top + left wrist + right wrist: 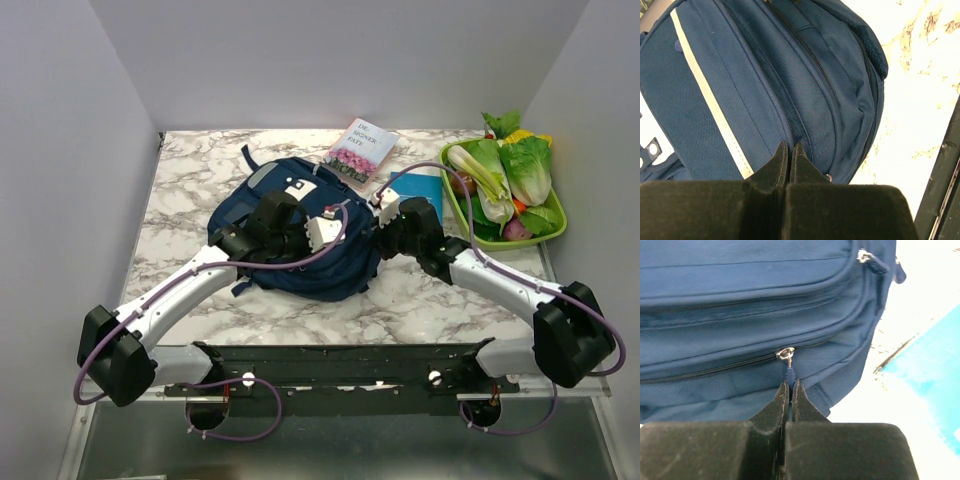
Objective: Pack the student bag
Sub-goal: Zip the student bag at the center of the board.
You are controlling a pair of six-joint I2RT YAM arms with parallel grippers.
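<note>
The student bag point(300, 275), navy blue, lies flat in the middle of the marble table. My left gripper point(340, 218) rests on top of it, near its right side. In the left wrist view that gripper point(791, 145) is shut, its tips against a fold of the student bag point(790, 75) beside a pale stripe; whether fabric is pinched I cannot tell. My right gripper point(378, 206) is at the bag's right edge. In the right wrist view it point(790, 382) is shut on the blue zipper pull point(789, 372), which hangs from a metal slider point(786, 354) on the student bag point(740, 290).
A book with pink flowers on its cover point(360, 148) lies behind the bag. A teal book point(425, 188) lies to the bag's right, just behind my right gripper. A green tray point(530, 238) of vegetables stands at the far right. A black rail point(330, 365) runs along the near edge.
</note>
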